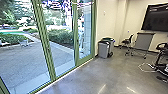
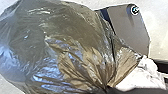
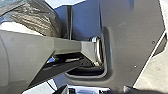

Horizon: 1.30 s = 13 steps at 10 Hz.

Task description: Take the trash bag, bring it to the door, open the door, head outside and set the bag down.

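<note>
Interior beside a glazed wall. Your left gripper (image 2: 107, 88) is closed on the gathered neck of the trash bag (image 2: 57, 32), whose dark, translucent film bulges away from it; whitish material (image 2: 147, 72) lies at the gathered end. Whether your right gripper (image 3: 95, 89) is open or closed, you cannot tell. In the head view, green-framed glass panels (image 1: 61, 37) separate you from the paved yard (image 1: 22, 60); beyond their far end, grey bins (image 1: 103, 50) stand near the pale wall (image 1: 107, 22)
</note>
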{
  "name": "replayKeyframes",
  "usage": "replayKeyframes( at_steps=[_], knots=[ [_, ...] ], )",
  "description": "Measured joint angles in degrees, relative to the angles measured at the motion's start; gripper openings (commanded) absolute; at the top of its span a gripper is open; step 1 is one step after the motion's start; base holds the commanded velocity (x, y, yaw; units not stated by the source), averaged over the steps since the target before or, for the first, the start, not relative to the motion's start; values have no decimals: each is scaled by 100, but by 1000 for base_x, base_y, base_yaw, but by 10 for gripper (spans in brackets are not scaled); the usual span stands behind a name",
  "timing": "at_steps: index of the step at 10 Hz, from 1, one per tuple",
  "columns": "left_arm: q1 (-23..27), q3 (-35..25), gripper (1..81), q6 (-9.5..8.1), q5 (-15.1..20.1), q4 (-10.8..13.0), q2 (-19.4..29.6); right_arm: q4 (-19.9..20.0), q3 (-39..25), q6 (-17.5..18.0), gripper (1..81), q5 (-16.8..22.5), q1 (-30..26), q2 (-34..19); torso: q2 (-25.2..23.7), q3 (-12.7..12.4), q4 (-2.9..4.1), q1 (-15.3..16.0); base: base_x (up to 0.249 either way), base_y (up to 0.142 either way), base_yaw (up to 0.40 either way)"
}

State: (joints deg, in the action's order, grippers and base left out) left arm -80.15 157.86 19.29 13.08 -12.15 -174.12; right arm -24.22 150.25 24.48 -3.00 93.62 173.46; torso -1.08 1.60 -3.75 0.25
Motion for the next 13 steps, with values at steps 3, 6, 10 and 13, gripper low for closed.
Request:
replayKeyframes(
  at_steps=[3,6,10,13],
  knots=[
    [0,0,10,0,0,-2,0,-2,0,-1,811,0,0,0,0,0,0,0,167,-83,0],
    [0,0,10,-2,0,0,0,-9,17,-4,811,2,-7,7,0,0,0,0,168,-47,0],
    [-20,-5,10,-2,4,0,-6,-13,39,0,811,6,9,16,-2,0,0,-4,168,0,0],
    [13,-5,10,0,-2,0,-2,-22,39,-1,811,5,1,17,0,0,0,0,168,0,0]
  ],
)
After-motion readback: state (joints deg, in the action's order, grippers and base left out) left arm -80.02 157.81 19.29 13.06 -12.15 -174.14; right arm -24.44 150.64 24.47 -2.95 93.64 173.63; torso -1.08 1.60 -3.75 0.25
